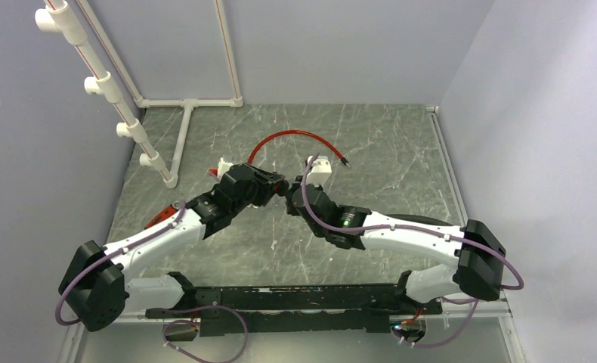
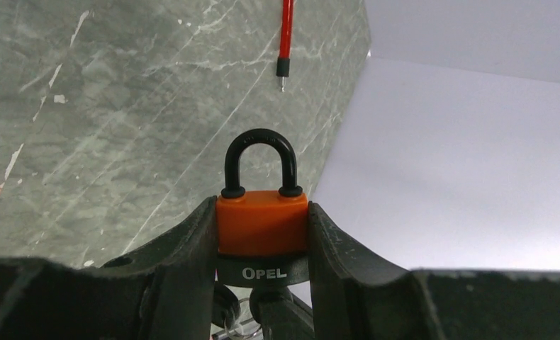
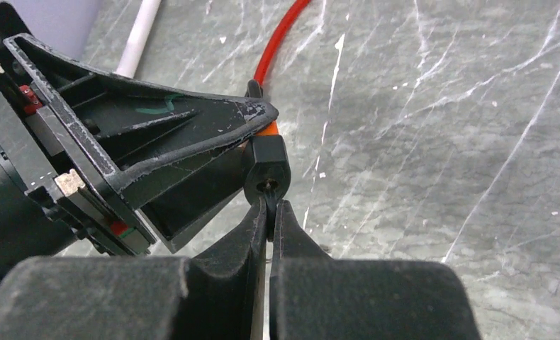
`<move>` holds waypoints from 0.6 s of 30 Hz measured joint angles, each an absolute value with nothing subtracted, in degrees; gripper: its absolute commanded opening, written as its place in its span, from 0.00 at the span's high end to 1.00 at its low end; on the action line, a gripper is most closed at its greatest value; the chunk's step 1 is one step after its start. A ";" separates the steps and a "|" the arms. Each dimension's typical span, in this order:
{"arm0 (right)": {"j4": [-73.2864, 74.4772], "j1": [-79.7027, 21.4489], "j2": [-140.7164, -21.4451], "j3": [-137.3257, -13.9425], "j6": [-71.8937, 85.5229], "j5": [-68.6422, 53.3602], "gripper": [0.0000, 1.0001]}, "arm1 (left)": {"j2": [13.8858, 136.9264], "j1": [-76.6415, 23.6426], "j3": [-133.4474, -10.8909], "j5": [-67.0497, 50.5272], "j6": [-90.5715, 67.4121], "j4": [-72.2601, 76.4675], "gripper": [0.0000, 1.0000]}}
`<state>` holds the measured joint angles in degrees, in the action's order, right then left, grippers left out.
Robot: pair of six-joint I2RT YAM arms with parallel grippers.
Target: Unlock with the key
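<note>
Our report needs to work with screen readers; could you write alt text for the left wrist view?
An orange padlock with a black shackle, both legs seated, sits clamped between the left hand's two black fingers, OPEL printed on its lower band. Behind it lie a grey marbled table, the tip of a red cable and a pale wall.

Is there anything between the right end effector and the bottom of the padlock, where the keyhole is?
Yes, a thin dark item, most likely a key. The closed tips of the right end effector sit right at the black bottom of the padlock, which the left end effector holds.
</note>
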<state>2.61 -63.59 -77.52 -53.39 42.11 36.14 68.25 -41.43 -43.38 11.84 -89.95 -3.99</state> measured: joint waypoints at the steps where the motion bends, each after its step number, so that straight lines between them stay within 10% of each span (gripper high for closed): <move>1: 2.50 -63.77 -77.43 -53.36 42.24 37.12 1.00 | 68.18 -41.87 -43.38 12.45 -90.08 -3.73 1.00; 18: 4.67 -66.35 -80.73 -56.25 44.84 44.69 1.00 | 69.45 -41.93 -43.44 12.93 -89.73 -1.96 1.00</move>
